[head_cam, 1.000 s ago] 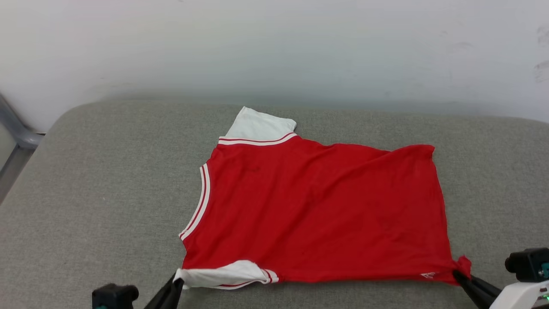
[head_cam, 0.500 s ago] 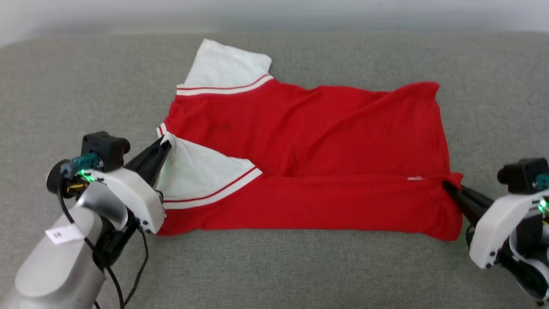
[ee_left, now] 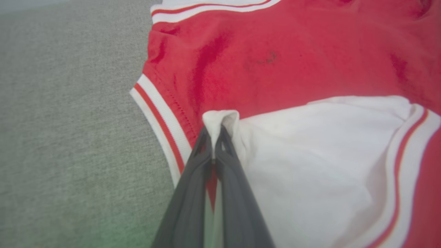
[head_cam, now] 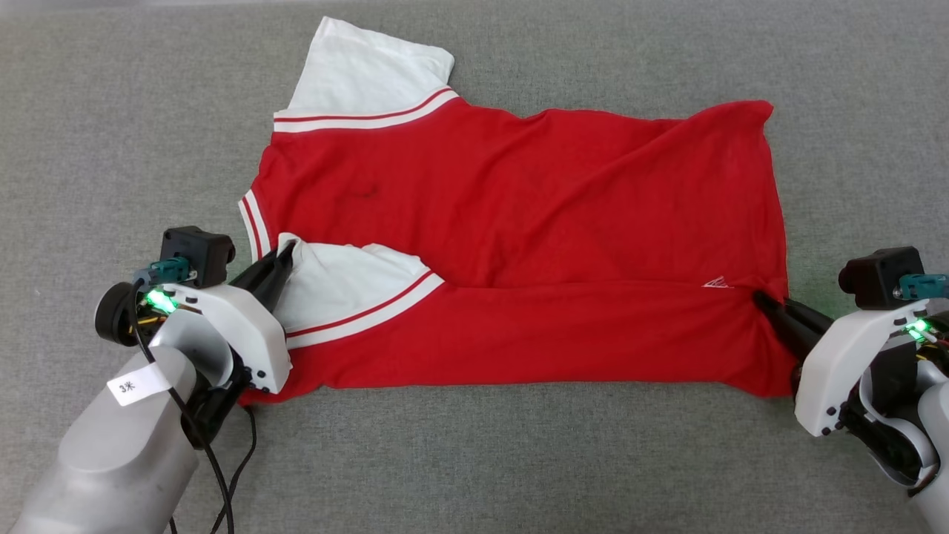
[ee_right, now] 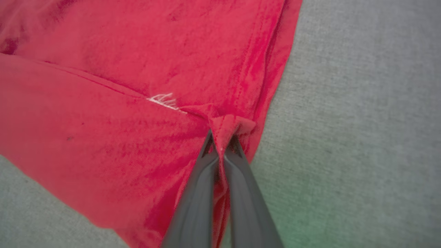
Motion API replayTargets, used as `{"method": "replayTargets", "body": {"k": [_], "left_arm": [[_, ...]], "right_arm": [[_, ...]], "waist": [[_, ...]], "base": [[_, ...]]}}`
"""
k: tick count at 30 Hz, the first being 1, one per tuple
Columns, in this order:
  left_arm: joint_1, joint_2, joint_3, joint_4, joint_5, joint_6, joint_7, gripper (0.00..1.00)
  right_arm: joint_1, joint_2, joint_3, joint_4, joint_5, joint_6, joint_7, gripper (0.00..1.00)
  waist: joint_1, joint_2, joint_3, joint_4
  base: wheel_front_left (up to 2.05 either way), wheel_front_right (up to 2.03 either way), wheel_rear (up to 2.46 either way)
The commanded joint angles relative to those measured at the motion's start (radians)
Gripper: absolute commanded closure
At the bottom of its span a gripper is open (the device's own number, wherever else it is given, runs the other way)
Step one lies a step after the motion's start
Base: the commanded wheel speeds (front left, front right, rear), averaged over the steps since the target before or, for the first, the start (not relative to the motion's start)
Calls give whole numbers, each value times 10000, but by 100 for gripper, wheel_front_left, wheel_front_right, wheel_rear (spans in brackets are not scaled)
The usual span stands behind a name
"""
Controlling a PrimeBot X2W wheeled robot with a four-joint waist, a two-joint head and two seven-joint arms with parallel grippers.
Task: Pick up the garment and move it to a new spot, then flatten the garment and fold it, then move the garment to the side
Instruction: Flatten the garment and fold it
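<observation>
The garment (head_cam: 534, 215), a red T-shirt with white sleeves and striped trim, lies spread on the grey cushion, its near edge folded up over the body. My left gripper (head_cam: 285, 252) is shut on the tip of the near white sleeve (ee_left: 310, 155), which is carried over the red front next to the striped collar (ee_left: 162, 113). My right gripper (head_cam: 760, 298) is shut on the near hem corner (ee_right: 227, 125), beside a small white logo (ee_right: 163, 100). The far white sleeve (head_cam: 371, 70) lies flat at the top.
The grey fabric cushion (head_cam: 111, 111) surrounds the garment with room on both sides and in front. A black cable (head_cam: 222, 475) hangs by my left forearm.
Both grippers have carried the garment's near edge up and over its body, making a fold. The head camera has tilted down, so the wall has left the picture.
</observation>
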Motion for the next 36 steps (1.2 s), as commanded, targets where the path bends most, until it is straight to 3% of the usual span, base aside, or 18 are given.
{"method": "replayTargets", "body": {"k": [1, 2, 3, 4, 5, 9, 14, 25, 29, 36], "left_arm": [[-143, -22, -226, 175, -201, 1, -134, 100], [-202, -23, -352, 279, -310, 0, -196, 100], [-254, 2, -468, 359, -395, 0, -229, 53], [-330, 77, -588, 430, -400, -1, -301, 0], [-376, 113, -668, 472, -523, -1, -350, 0], [-612, 389, -1055, 430, -916, -3, -219, 0], [-1008, 1087, -1624, -194, -1649, -2, 887, 0], [-1809, 2366, -3055, -1959, -3828, -3, 5615, 0], [-1870, 2445, -3443, -2077, -4192, -3, 6612, 0], [-1534, 2262, -3712, -1432, -4406, -3, 6945, 0]], "right_arm": [[-68, 144, 56, 181, 160, -12, -51, 100], [-74, 174, 47, 239, 204, -12, -58, 96], [-75, 173, 38, 261, 215, -12, -105, 65], [-57, 187, 3, 271, 256, -12, -170, 11], [-10, 208, -39, 260, 306, -12, -200, 0], [300, 120, -200, 89, 449, -12, -358, 0], [708, 32, -351, -140, 495, -11, -410, 0], [1053, 198, -522, -397, 343, -11, -202, 0], [1025, 234, -504, -492, 289, -11, -98, 0], [830, 287, -491, -636, 219, -12, -9, 0]], "waist": [[-2, 0, -49, 6], [-2, 0, -103, 17], [-2, 0, -171, 38], [-2, 0, -255, 63], [-2, 0, -351, 90], [-2, 0, -803, 223], [-2, 0, -1345, 386], [-2, 0, -1797, 489], [-2, 0, -1722, 415], [-2, 0, -1431, 165]], "base": [[0, 0, 0], [0, 0, 0], [0, 0, 0], [0, 0, 0], [0, 0, 0], [0, 0, 0], [0, 0, 0], [0, 0, 0], [0, 0, 0], [0, 0, 0]]}}
